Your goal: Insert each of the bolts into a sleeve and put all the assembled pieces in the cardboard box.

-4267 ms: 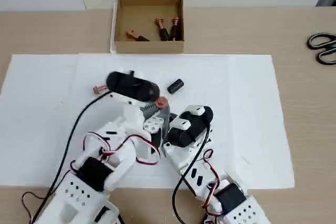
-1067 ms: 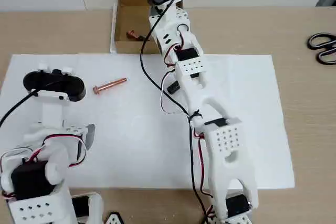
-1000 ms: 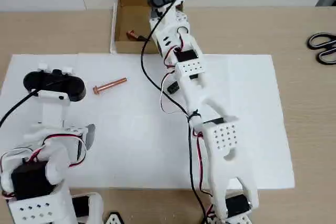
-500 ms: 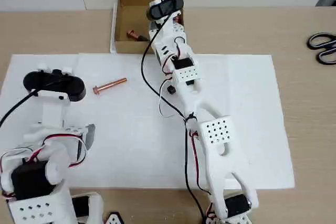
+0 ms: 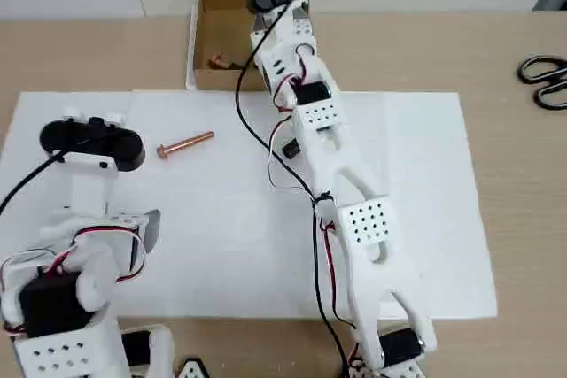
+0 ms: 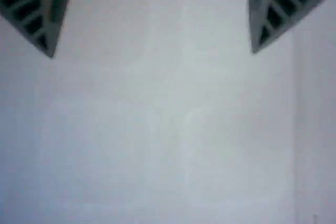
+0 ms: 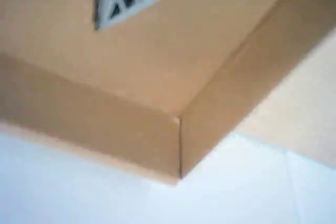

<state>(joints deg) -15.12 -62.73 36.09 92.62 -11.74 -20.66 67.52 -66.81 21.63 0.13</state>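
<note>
1 copper bolt (image 5: 186, 143) lies loose on the white paper sheet (image 5: 221, 254), well apart from the cardboard box (image 5: 217, 80), which stands on the tabletop (image 5: 425, 42) just past the sheet's far edge. 1 assembled piece (image 5: 218, 62) shows inside the box, near the left end of its front wall. Much of the box's floor is hidden by the right arm (image 5: 354, 219). That arm stretches from the near edge of the tabletop across the sheet, and its wrist hangs over the right half of the box. The right wrist view looks down on 1 outer corner of the box (image 7: 105, 124), with the brown floor beyond it and the sheet (image 7: 79, 192) at its foot. Whether the right arm's jaws are wide or narrow cannot be told. 1 small black sleeve (image 5: 289, 150) shows on the sheet just beside the right arm, partly covered by it.

At the near left corner, the left arm (image 5: 84, 219) stands over the sheet, with the bolt near it on the box side. The left arm's jaws are wide and hold nothing: in the left wrist view the 2 grey fingertips (image 6: 44, 19) sit far apart, with bare sheet (image 6: 168, 129) between them. 1 pair of scissors (image 5: 545, 71) lies on the bare tabletop at the far right, well apart from everything else.
</note>
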